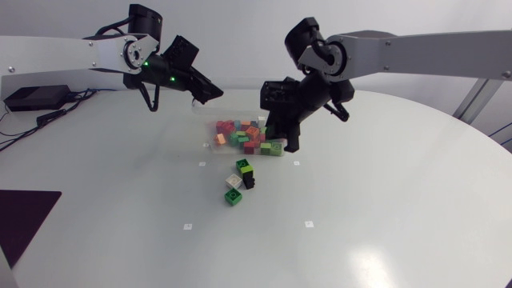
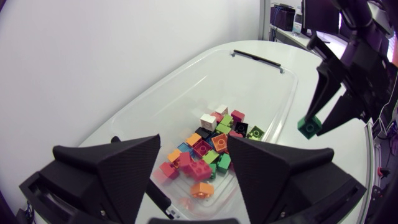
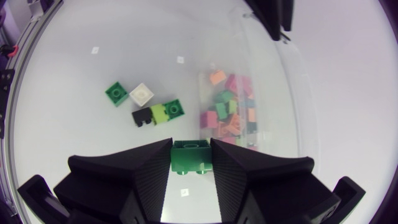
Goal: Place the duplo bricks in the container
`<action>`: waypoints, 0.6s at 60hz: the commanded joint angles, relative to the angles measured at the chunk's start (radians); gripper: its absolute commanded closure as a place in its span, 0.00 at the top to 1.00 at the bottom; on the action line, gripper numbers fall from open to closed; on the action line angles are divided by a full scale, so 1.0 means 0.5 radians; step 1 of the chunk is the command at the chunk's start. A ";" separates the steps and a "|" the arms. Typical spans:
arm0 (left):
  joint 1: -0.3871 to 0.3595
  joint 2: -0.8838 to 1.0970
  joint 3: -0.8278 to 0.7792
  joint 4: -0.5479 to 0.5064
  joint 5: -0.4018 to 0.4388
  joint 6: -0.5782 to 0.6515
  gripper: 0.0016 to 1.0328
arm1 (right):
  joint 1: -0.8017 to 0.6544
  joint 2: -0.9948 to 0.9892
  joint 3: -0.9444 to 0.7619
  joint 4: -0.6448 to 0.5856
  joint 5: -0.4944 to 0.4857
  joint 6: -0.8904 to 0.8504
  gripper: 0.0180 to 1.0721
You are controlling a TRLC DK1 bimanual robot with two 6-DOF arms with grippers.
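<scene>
Head view: clear container (image 1: 210,128) on white counter (image 1: 384,208), holding mixed duplo bricks (image 1: 240,134); right pincer (image 1: 282,145) at its near end; loose bricks (image 1: 240,180) close by on the counter. Left wrist view: left pincer (image 2: 193,149) spread open, empty, above the container. Right wrist view: right pincer clamped on one green brick (image 3: 189,155), just beside the container.
</scene>
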 commanded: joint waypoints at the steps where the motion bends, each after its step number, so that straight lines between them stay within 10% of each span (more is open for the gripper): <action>1: -0.008 -0.171 -0.046 -0.030 0.000 0.047 0.94 | -0.049 -0.044 0.084 0.091 -0.029 0.133 0.27; 36: -0.048 -0.693 -0.592 -0.447 -0.006 0.330 0.94 | -0.138 0.085 0.329 0.361 -0.103 0.547 0.27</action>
